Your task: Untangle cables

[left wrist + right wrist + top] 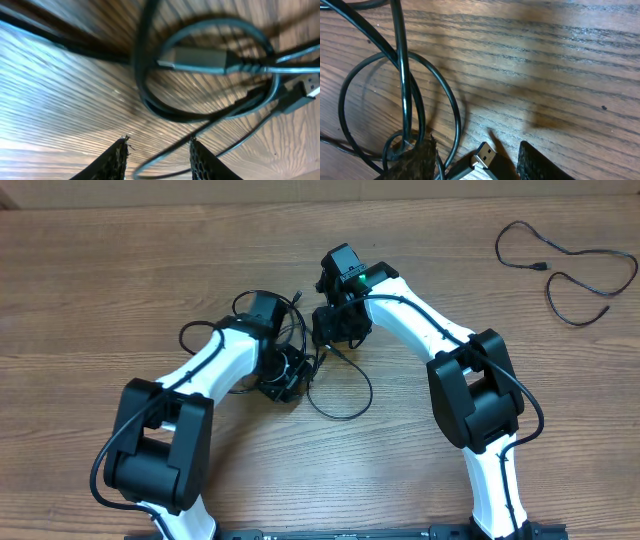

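the tangled cables (pixel 300 370) lie in a knot on the bench (pixel 100 280) between the two arms, with one loop (pixel 340 395) trailing toward the near edge. another cable (pixel 570 265) lies alone, well apart at the far right.

the left fingers (pixel 114 162) stand released; a thin strand crosses the gap between them and is not pinched. the right fingers (pixel 540 165) are closed on a usb plug (pixel 484 156), which reaches the right-hand pad.

the step in hand looks like taking hold. it would go best if the right fingers stay on the plug's body, not its cord. the left fingers could pin a neighbouring strand low against the bench. then the plug end should be drawn slowly out of whichever ring it threads, so the knot loosens rather than tightens.

no container is in view.
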You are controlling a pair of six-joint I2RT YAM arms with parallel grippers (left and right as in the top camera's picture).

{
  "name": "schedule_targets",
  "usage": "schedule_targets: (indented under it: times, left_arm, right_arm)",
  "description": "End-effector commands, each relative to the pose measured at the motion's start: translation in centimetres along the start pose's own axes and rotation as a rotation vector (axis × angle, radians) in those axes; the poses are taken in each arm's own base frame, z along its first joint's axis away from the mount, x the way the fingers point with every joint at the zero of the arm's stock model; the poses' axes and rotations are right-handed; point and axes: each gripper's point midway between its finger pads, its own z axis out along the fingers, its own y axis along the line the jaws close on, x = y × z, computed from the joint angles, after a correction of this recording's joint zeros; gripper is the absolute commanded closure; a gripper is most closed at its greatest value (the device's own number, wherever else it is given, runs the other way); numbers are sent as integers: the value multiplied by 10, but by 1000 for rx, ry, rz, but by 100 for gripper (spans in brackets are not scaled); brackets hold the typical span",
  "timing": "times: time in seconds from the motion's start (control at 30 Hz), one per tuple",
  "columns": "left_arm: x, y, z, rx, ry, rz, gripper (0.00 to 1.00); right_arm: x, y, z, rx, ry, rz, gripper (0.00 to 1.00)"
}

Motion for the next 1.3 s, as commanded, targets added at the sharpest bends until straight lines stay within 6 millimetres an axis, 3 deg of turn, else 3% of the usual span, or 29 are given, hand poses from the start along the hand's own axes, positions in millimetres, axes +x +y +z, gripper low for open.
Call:
schedule_targets:
  times: [0.0, 0.23, 0.37, 0.57, 0.67, 0.87, 1.27]
  left_arm:
    - [-1, 0, 3, -13, -46, -110, 62]
    - [-18, -6, 0, 18, -126, -174, 61]
    - [-12, -23, -4, 105, -18, -179, 59]
    - [-28, -15, -6, 83, -92, -197, 57]
    - [-23, -14, -1, 67, -84, -188, 55]
    - [-21, -9, 5, 37, -84, -188, 63]
    - [-29, 1, 6, -8, -155, -198, 62]
  right_arm:
    - [-3, 0, -7, 5, -20, 0, 48]
    - [-3, 0, -7, 6, -19, 0, 48]
    - [-2, 0, -7, 7, -16, 1, 48]
    - [-2, 0, -7, 7, -16, 1, 47]
    - [-2, 0, -7, 7, -16, 1, 48]
    - [-1, 0, -7, 8, -13, 2, 47]
    - [-1, 0, -7, 8, -13, 2, 48]
